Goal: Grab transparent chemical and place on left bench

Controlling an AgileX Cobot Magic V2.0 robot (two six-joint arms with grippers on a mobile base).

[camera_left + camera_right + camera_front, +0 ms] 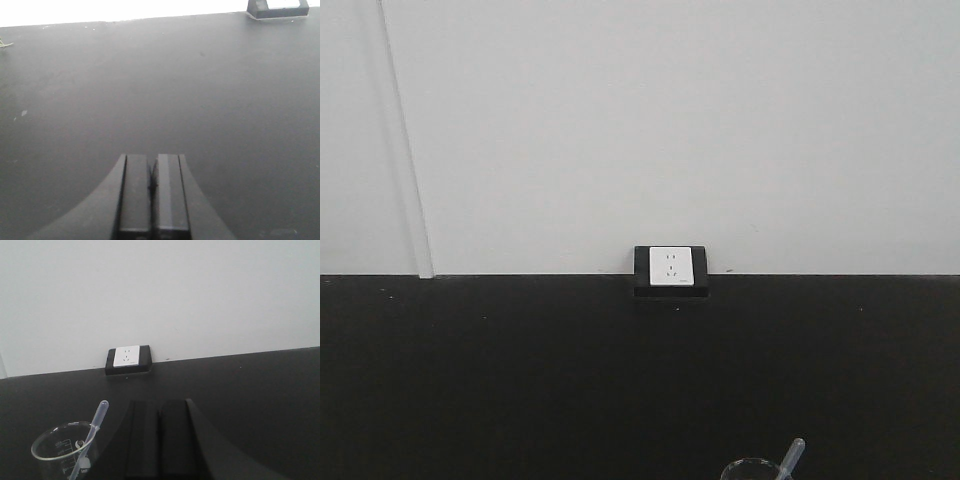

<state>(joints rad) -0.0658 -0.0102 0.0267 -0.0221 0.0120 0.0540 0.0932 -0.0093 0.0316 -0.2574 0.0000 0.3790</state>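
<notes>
- Pipette [93, 432] is leaning inside the beaker [42, 462], bulb end up and poking out over the rim. Standing in the glass is keeping its stem off the counter [260, 390], and it is offering the bulb end clear for a pinch.
- Beaker is sitting on the near side of the black counter, well apart from the wall socket [126, 357]. The left bench is not showing in any view.
- Right gripper [159, 410] is hovering just beside the beaker, to its right, pointing roughly level toward the wall. Its jaws are sitting together, gripping nothing.
- Left gripper [152, 162] is hanging low over bare counter, pointing forward and roughly level. Its jaws are together too, and empty. Neither beaker nor pipette is appearing in its view.
- Judgement: the grasp is not yet begun. The right arm is looking the likelier taker. It will be needing to part its jaws and shift left toward the bulb.
</notes>
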